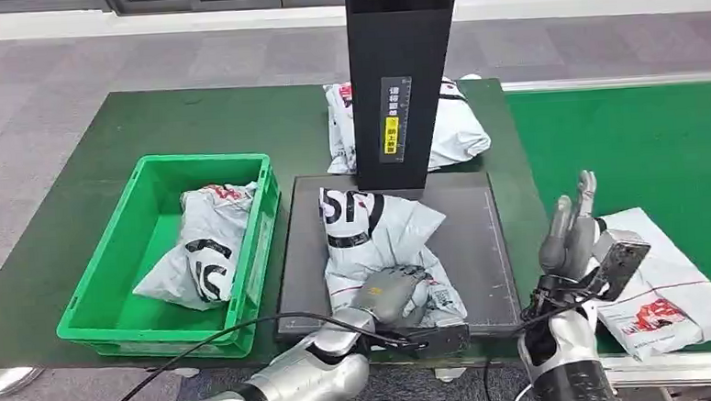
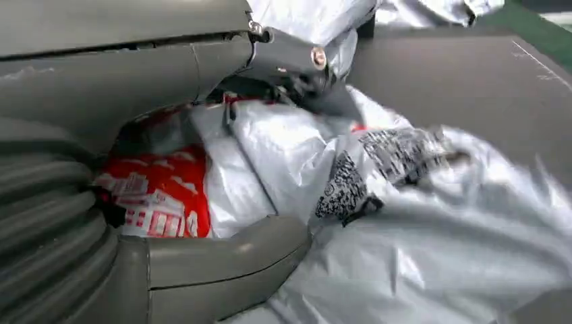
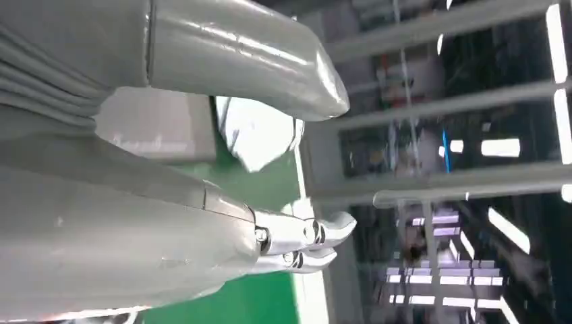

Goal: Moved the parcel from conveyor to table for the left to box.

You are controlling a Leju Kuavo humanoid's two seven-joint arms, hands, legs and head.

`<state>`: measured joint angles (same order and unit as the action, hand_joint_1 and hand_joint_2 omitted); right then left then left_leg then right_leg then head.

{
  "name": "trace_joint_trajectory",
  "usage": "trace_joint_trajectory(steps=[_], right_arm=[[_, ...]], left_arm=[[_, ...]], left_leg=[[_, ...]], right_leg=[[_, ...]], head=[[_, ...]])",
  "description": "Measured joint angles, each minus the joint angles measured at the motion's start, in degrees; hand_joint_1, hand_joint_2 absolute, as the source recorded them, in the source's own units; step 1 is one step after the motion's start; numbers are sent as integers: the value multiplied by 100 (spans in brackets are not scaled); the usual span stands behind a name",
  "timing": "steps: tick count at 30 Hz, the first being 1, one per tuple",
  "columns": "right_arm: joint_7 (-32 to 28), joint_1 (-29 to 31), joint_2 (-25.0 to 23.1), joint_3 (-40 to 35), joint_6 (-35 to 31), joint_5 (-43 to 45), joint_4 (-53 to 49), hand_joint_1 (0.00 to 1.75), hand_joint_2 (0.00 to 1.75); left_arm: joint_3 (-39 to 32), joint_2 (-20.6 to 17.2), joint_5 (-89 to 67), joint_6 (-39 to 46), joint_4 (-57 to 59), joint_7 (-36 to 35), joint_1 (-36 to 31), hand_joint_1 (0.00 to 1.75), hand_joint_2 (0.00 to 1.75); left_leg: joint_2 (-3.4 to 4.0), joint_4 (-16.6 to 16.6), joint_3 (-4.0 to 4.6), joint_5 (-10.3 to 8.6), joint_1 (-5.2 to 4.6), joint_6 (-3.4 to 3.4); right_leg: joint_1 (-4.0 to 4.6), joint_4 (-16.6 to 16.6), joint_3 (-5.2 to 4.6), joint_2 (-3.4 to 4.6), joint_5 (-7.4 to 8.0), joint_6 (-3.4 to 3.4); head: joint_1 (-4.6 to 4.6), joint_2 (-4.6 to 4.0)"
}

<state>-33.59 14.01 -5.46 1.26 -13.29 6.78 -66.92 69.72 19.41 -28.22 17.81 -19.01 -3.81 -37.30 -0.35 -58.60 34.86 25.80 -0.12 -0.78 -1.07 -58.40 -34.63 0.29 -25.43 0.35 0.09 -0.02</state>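
Observation:
A white-grey plastic parcel [image 1: 372, 232] with black lettering lies on the black flat platform [image 1: 478, 249] in the middle of the table. My left hand [image 1: 389, 292] lies on the parcel's near end and grips it. In the left wrist view the thumb [image 2: 222, 260] and the fingers [image 2: 297, 61] close around the crumpled parcel [image 2: 418, 223], which has a red label and a barcode. My right hand [image 1: 571, 230] is raised at the conveyor's near left edge. It holds nothing, and its fingers [image 3: 303, 236] are straight and apart.
A green crate [image 1: 109, 296] at the table's left holds one parcel [image 1: 203, 250]. A black post [image 1: 401, 79] rises behind the platform, with another parcel [image 1: 458, 126] behind it. On the green conveyor [image 1: 624, 140] to the right lies a further parcel [image 1: 669, 285].

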Motion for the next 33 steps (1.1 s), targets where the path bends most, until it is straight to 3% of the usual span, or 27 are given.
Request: trace_joint_trajectory(steps=[8, 14, 17, 19, 23, 25, 33], right_arm=[[157, 70, -9, -378, 124, -94, 115, 0, 0], [157, -19, -15, -413, 269, -186, 115, 0, 0], [127, -77, -17, -413, 271, -170, 115, 0, 0], [107, -90, -17, -413, 234, -114, 115, 0, 0], [-11, -93, -22, -413, 170, 20, 115, 0, 0], [-66, -89, -15, -413, 157, 85, 115, 0, 0], [-79, -225, 11, -413, 65, 199, 2, 0, 0]], left_arm=[[-7, -234, -258, 472, 129, -159, -88, 175, 175], [-736, -426, -749, 1970, 52, 701, 94, 175, 175], [-1863, -518, -2258, 2201, -519, 1521, 376, 175, 175], [-3358, -423, -3423, 2229, -1248, 2596, 546, 175, 175], [-5425, -210, -3536, 2240, -2563, 3979, 651, 175, 175], [-6222, -124, -3451, 2249, -3273, 4291, 682, 175, 175], [-7490, -6, -3283, 2258, -5247, 4383, 985, 175, 175]], left_leg=[[2, 2, -73, 9, 0, -15], [3, 1, -113, -13, 2, -31], [-10, -1, -82, -30, 3, -21], [-8, -3, -57, -32, 7, -21], [19, -4, -48, -28, 5, -19], [19, -4, -47, -28, 5, -19], [7, -3, -39, -29, 8, -19]], right_leg=[[13, 0, 70, 0, -21, -10], [14, -4, 47, -1, -9, -20], [9, -5, 16, -7, -2, -18], [7, -7, -4, -2, 8, -15], [3, -5, -24, 27, 15, -8], [4, -4, -26, 27, 14, -8], [7, -4, -27, 14, 12, -9]], head=[[0, 0], [2, 0], [2, 2], [2, 0], [2, 2], [2, 0], [2, 0]])
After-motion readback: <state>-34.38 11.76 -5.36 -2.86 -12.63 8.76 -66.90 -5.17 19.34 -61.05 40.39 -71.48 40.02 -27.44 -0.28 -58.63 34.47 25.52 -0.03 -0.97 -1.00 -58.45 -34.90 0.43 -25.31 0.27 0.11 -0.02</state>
